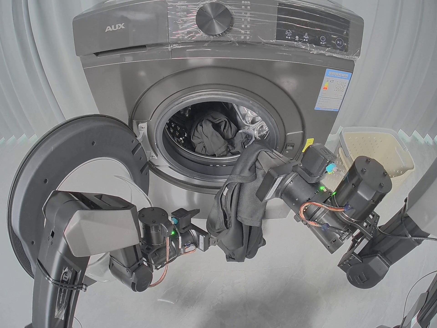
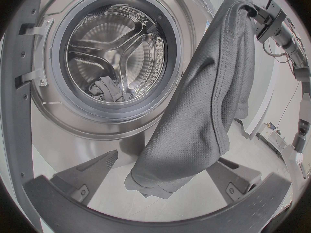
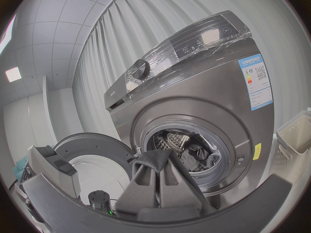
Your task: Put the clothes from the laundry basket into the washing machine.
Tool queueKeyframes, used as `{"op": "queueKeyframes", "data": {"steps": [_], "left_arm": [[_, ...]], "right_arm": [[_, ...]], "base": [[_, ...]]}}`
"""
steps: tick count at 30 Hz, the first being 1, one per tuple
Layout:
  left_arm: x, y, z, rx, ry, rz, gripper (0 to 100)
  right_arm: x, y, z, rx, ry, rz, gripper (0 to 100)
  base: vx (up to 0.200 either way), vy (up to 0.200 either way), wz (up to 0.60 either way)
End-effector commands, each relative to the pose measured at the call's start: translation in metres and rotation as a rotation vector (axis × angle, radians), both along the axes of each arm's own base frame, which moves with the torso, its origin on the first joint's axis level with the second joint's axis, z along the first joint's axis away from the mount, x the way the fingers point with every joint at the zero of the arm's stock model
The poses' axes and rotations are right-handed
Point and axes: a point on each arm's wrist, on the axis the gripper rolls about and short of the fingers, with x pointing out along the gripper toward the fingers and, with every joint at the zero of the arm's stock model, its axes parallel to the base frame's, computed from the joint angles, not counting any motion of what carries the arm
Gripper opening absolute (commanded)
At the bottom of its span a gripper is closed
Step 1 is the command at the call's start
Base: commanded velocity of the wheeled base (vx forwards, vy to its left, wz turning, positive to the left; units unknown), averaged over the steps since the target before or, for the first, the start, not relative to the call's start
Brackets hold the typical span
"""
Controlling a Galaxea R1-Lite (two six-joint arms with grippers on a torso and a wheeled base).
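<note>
**A piece of clothing (image 1: 239, 206) hangs at the washing machine (image 1: 136, 76)**

The right gripper (image 1: 268, 169) has its jaws pinched tight on the top of the dark grey piece of clothing. It hangs just in front of the round opening. The door (image 1: 68, 160) is swung open on the left. More dark clothes (image 1: 214, 135) lie inside the drum (image 2: 107, 49). The left gripper (image 1: 204, 241) is lower, by the hanging end, with its jaws spread wide. The cream laundry basket (image 1: 378, 153) stands right of the machine.

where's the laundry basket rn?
In the head view it is on the robot's right: the laundry basket stands next to the right flank of the washing machine, level with the open drum.
</note>
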Motion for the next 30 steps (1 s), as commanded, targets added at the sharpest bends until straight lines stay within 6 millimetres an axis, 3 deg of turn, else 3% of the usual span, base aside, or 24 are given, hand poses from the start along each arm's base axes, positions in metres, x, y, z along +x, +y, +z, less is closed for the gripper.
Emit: {"op": "queueKeyframes", "data": {"steps": [1, 7, 8, 19, 25, 26, 30], "left_arm": [[0.000, -0.002, -0.005, 0.005, 0.006, -0.005, 100], [0.003, -0.005, -0.009, 0.002, 0.004, -0.004, 100], [0.004, -0.005, -0.009, 0.001, 0.001, 0.000, 0], [0.010, -0.006, -0.004, -0.014, -0.026, 0.011, 0], [0.012, -0.004, 0.008, -0.032, -0.053, 0.018, 0], [0.010, 0.001, 0.026, -0.044, -0.081, 0.026, 0], [-0.015, 0.014, 0.062, -0.055, -0.103, 0.022, 0]], "right_arm": [[-0.001, 0.001, -0.001, -0.001, 0.001, 0.006, 0], [-0.002, 0.002, -0.002, -0.003, 0.006, 0.008, 0], [-0.003, 0.002, -0.001, -0.002, 0.005, 0.009, 0], [-0.003, 0.003, -0.003, -0.004, 0.012, 0.013, 0], [0.000, -0.001, -0.006, -0.013, 0.018, -0.001, 0], [0.002, -0.006, -0.010, -0.025, 0.031, -0.015, 0], [0.007, -0.020, -0.023, -0.061, 0.070, -0.049, 0]], "base": [[0.000, 0.000, 0.00], [0.000, 0.000, 0.00], [0.000, 0.000, 0.00], [0.000, 0.000, 0.00], [0.000, 0.000, 0.00], [0.000, 0.000, 0.00], [0.000, 0.000, 0.00]]}}
